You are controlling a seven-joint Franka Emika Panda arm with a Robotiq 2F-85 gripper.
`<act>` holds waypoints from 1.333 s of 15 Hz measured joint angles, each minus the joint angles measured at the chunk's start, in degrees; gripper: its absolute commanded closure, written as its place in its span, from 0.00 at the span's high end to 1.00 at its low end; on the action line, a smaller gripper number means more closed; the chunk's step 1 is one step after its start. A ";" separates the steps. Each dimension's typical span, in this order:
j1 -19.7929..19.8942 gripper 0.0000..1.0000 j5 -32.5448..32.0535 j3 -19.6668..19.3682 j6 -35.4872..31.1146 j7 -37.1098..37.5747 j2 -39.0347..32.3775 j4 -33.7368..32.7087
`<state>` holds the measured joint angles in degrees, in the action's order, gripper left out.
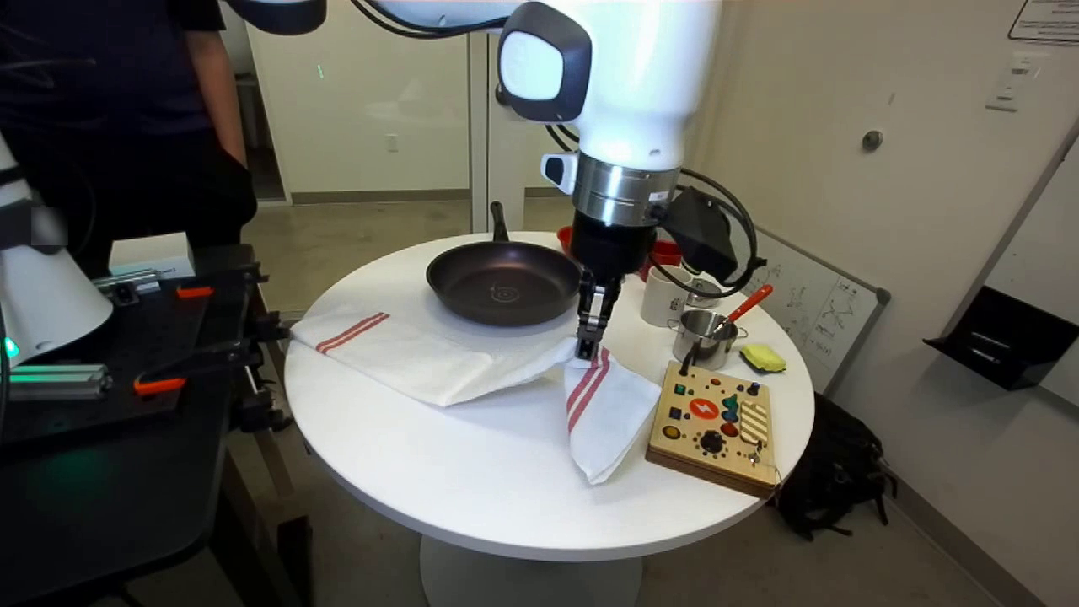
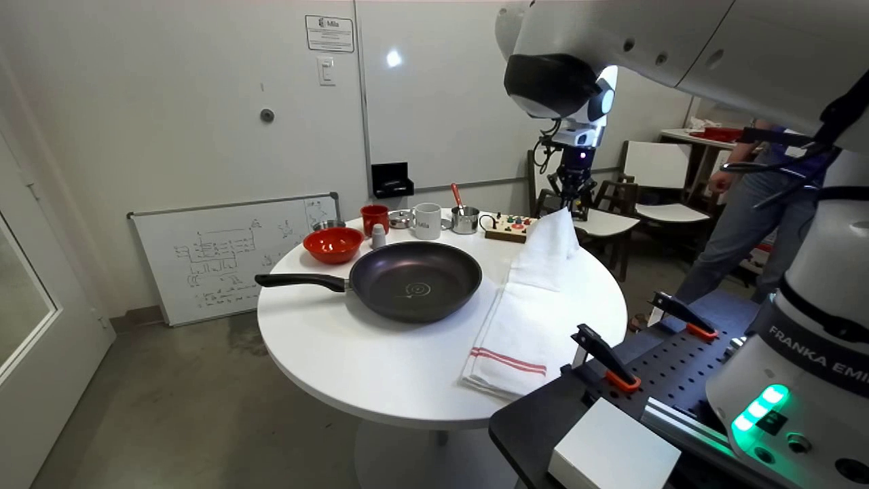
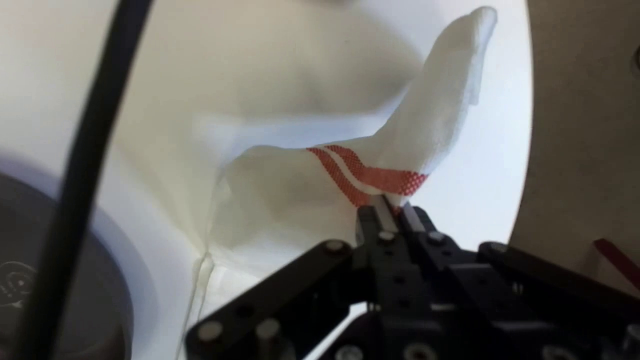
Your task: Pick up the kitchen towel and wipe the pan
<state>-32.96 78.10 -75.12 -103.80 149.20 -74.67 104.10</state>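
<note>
Red bowl (image 2: 333, 254) near red cup (image 2: 373, 221); white mug (image 2: 426, 223) near steel pot (image 2: 465, 222); yellow sponge (image 1: 763, 358) near wooden board (image 1: 693, 428).

A round white table (image 1: 438, 472) holds a pan (image 2: 416, 282), its handle (image 2: 305, 280) pointing to the rim, and, near it, a towel (image 2: 523, 319), one striped end flat, another part raised off the top. A red bowl (image 2: 333, 246), cup (image 2: 374, 219), shaker (image 2: 378, 238), mug (image 2: 428, 223) and pot (image 2: 465, 221) stand along one side of the pan; a board (image 1: 716, 426) and sponge (image 1: 764, 358) lie near the pot.

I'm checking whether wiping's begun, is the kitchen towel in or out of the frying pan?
Out: tabletop shows between the kitchen towel, held in the pincer, and the frying pan.
</note>
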 measured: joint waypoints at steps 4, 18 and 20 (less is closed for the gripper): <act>-0.67 0.04 0.93 -4.08 6.72 -0.14 -4.05 0.46; -2.11 0.02 0.95 -9.68 21.49 -0.12 -7.35 -2.77; -2.04 0.02 0.95 -10.89 24.83 -0.12 -7.36 -2.76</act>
<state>-35.00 79.05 -86.01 -78.97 149.08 -82.03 101.34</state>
